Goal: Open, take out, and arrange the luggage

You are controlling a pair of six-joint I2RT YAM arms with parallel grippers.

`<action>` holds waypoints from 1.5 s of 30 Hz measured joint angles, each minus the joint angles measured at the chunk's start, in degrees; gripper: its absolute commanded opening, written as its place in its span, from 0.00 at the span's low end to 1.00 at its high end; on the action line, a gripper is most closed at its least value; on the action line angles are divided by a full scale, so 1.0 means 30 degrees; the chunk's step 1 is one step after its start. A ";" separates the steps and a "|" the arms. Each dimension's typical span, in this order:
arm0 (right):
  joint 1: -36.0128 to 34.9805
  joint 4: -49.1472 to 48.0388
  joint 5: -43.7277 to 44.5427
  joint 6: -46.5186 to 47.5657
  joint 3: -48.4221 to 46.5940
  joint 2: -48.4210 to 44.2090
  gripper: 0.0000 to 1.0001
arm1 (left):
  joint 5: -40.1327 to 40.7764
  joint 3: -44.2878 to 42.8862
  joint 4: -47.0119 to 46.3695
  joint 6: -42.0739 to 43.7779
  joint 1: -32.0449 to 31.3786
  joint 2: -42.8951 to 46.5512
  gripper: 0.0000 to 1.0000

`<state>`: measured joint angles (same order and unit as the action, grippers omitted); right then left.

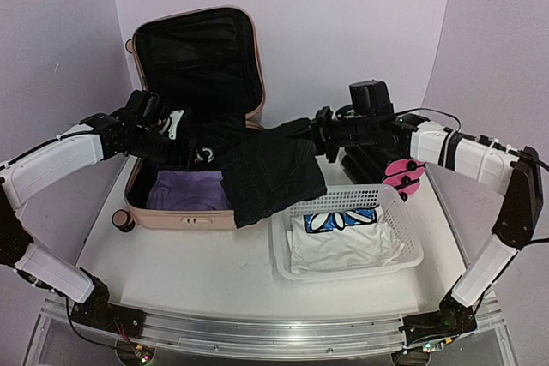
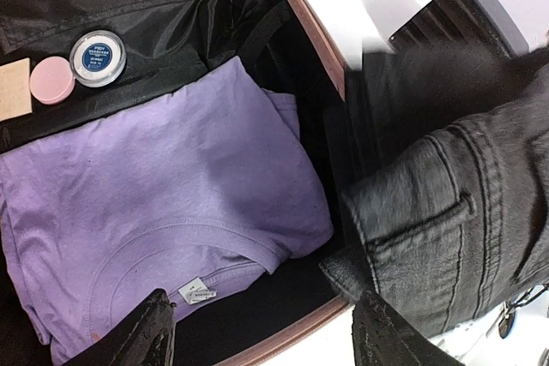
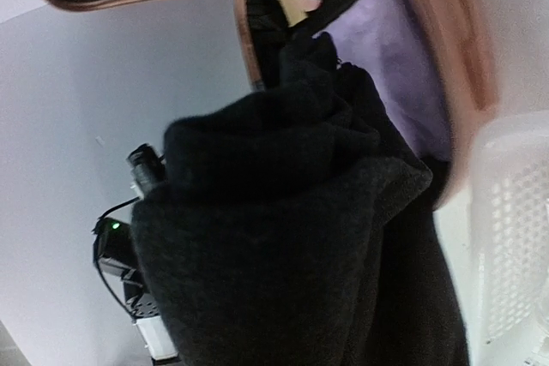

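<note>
The luggage (image 1: pixel 176 212), a pale pink hard-shell suitcase, lies open with its black-lined lid (image 1: pixel 196 49) standing up at the back. A folded purple shirt (image 2: pixel 163 203) fills its lower half. My left gripper (image 1: pixel 196 150) hovers over that half, open and empty; in the left wrist view its gripper (image 2: pixel 270 315) shows both fingertips wide apart above the shirt's collar. My right gripper (image 1: pixel 313 130) is shut on dark black jeans (image 1: pixel 274 173), held up in the air by the suitcase's right rim. In the right wrist view the jeans (image 3: pixel 283 255) hide the fingers.
A white perforated basket (image 1: pixel 403 220) on the right holds a white garment with blue print (image 1: pixel 343 237). A black-and-pink drawer box (image 1: pixel 382 165) stands behind it. Two small round tins, pink (image 2: pixel 51 79) and white-blue (image 2: pixel 97 57), lie in the suitcase.
</note>
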<state>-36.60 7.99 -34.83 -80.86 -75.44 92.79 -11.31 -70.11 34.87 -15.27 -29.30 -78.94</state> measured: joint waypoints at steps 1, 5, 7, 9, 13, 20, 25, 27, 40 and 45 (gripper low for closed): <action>-0.0204 0.0036 -0.0153 -0.0007 -0.0809 0.0277 0.00 | 0.0007 0.0000 -0.0022 0.0000 0.0000 0.0029 0.71; -0.1341 0.0845 -0.0503 0.0117 -0.3264 0.1246 0.00 | 0.0168 0.0051 -0.0029 0.0029 0.0000 0.0372 0.72; -0.2106 0.1756 -0.0568 0.0364 -0.4342 0.1639 0.00 | 0.0277 0.0138 -0.0109 0.0080 0.0000 0.0627 0.72; -0.2885 0.2885 -0.0568 0.0772 -0.5333 0.1909 0.00 | 0.0342 0.0204 -0.0160 0.0102 0.0007 0.0889 0.72; -0.4357 0.4743 -0.0437 0.1537 -0.6761 0.1974 0.00 | 0.0481 0.0393 -0.0182 0.0175 0.0036 0.1297 0.72; -0.6244 0.6120 0.0430 0.1953 -0.6302 0.1362 0.00 | 0.1078 0.0707 -0.0240 0.0379 0.0168 0.2324 0.72; -0.6492 0.7038 0.1552 0.2149 -0.4007 -0.0058 0.00 | 0.1311 0.1144 -0.0291 0.0437 0.0182 0.3490 0.72; -0.6324 0.7308 0.2025 0.2317 -0.3628 -0.0189 0.00 | 0.1311 0.1166 -0.0291 0.0430 0.0182 0.3781 0.72; -0.2382 0.6819 0.2973 0.2004 -0.0233 -0.1231 0.00 | 0.1341 0.1202 -0.0284 0.0444 0.0182 0.4029 0.73; -0.0364 0.6972 0.2011 0.2106 0.1268 -0.2164 0.00 | 0.1319 0.1202 -0.0284 0.0444 0.0182 0.3402 0.73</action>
<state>-37.69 28.91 -28.80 -74.54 -71.64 86.30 -7.35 -66.50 34.02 -13.93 -28.75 -68.73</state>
